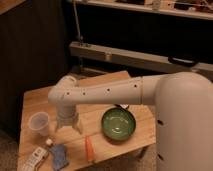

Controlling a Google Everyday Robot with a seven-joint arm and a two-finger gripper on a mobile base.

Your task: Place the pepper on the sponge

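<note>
The orange pepper lies on the wooden table near its front edge, pointing toward the front. To its left, the blue-grey sponge lies flat at the front left. My gripper hangs downward from the white arm, well above the table behind the sponge and to the left of the pepper. Its fingers are spread and hold nothing. It touches neither the pepper nor the sponge.
A round green bowl sits right of the pepper. A clear plastic cup stands left of the gripper. A white-and-grey remote-like object lies at the front left corner, beside the sponge. Dark shelving stands behind the table.
</note>
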